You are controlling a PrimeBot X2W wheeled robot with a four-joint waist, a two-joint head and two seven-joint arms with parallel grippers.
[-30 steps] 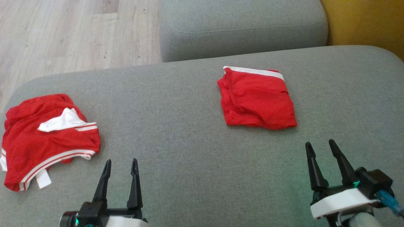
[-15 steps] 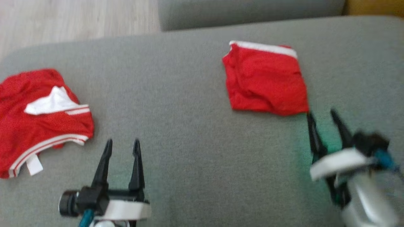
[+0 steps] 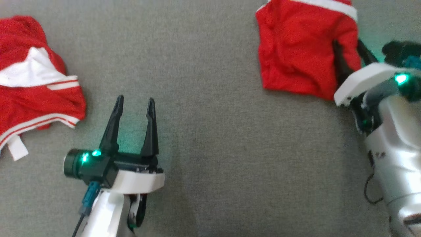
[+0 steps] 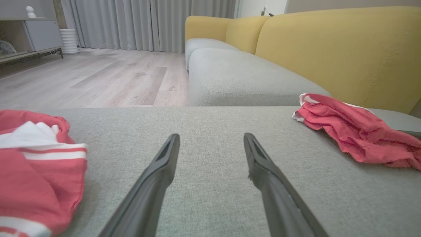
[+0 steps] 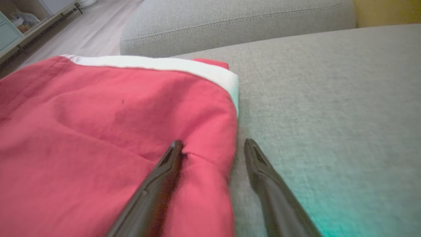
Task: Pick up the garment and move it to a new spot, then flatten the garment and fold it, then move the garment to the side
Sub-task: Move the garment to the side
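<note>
Over on our right, the folded red garment (image 3: 296, 49) lies flat on the grey sofa cushion (image 3: 204, 131), with its white band along the far edge. Our right jaws are spread wide and straddle its right-hand edge. One finger (image 5: 158, 184) is on the red cloth and the other (image 5: 268, 184) is on cushion just beside it, so nothing is gripped. Our left jaws point out over plain cushion, wide apart and holding nothing, between that garment and a crumpled red-and-white garment (image 3: 33, 82) on our left.
</note>
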